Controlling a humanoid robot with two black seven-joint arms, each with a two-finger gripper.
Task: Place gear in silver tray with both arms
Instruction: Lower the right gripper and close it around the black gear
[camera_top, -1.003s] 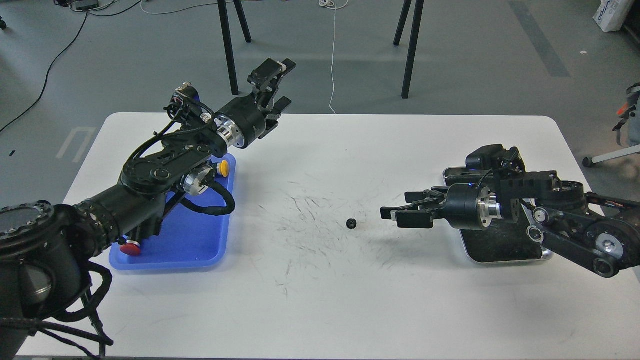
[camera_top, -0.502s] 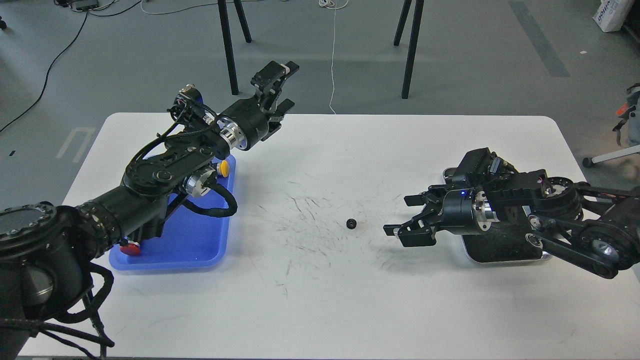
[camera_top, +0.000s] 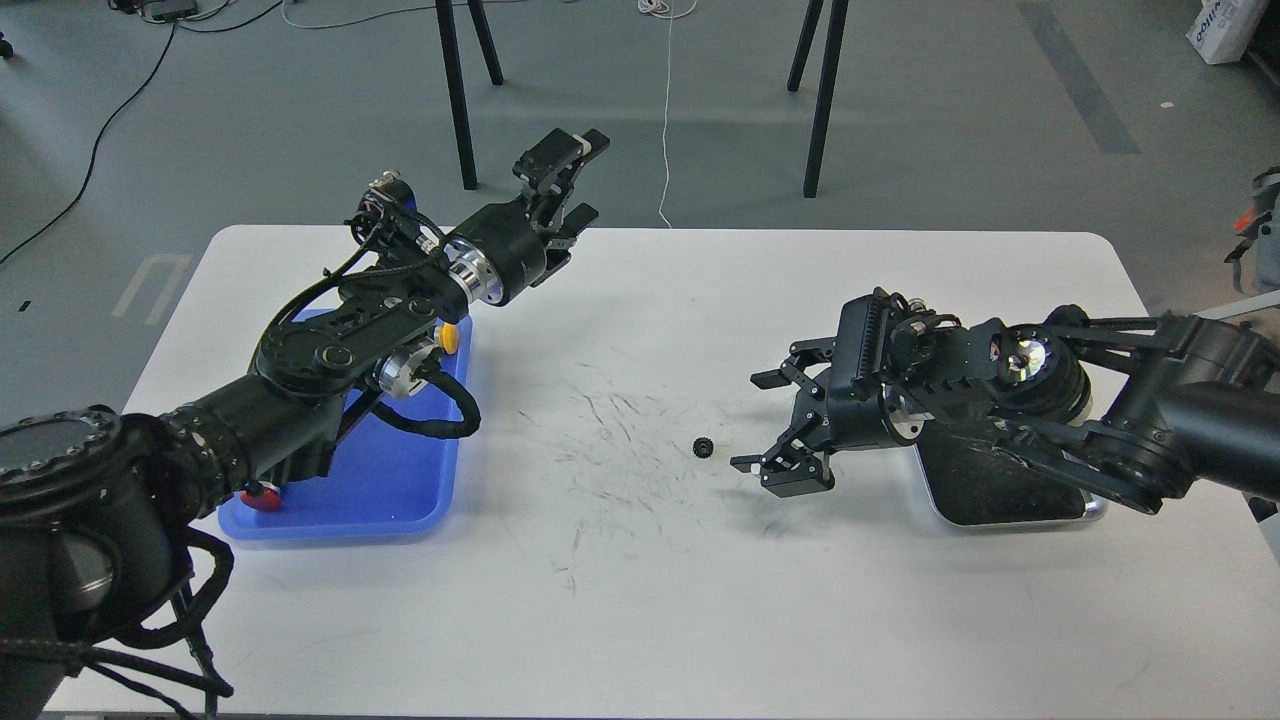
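Observation:
A small black gear (camera_top: 703, 448) lies alone on the white table near its middle. My right gripper (camera_top: 762, 422) hangs just right of it, tilted down, open, with nothing between its fingers. Behind that arm lies the silver tray (camera_top: 1010, 510), mostly covered by the arm, its dark scratched bottom showing. My left gripper (camera_top: 582, 175) is raised at the table's far edge, well away from the gear, fingers apart and holding nothing.
A blue plastic tray (camera_top: 380, 500) sits on the left under my left arm, with a yellow piece (camera_top: 450, 337) and a red piece (camera_top: 262, 497) in it. Black stand legs (camera_top: 458, 95) rise from the floor beyond the far edge.
My right gripper has swung left toward the gear and tilted downward, its wrist rolling over. My left gripper has barely moved, shifting slightly to the right.

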